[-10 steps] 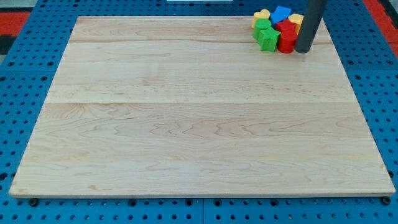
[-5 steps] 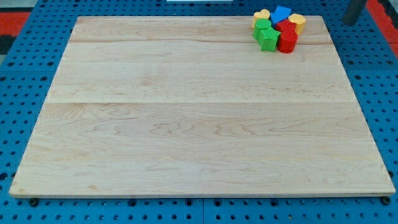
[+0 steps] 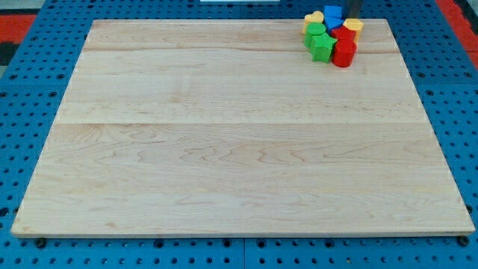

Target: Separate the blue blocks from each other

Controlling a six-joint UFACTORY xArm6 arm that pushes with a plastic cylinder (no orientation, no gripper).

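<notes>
A tight cluster of blocks sits at the wooden board's point(image 3: 239, 149) top right corner. Two blue blocks lie at the cluster's top, between a yellow heart-shaped block point(image 3: 314, 17) on the left and a yellow block point(image 3: 353, 26) on the right. Two blue blocks can be made out. Below them are two green blocks point(image 3: 322, 46) and two red blocks point(image 3: 344, 51). My tip point(image 3: 352, 16) comes in at the view's top edge, just right of the blue blocks and above the yellow block, close to or touching them.
The board lies on a blue pegboard surface point(image 3: 22, 112) with rows of holes. Red areas show at the view's top corners point(image 3: 459, 15). The cluster sits very near the board's top edge.
The rod left the cluster's right side, went off to the view's top right, and now stands at the cluster's top beside the blue blocks. One blue block has shifted slightly left.
</notes>
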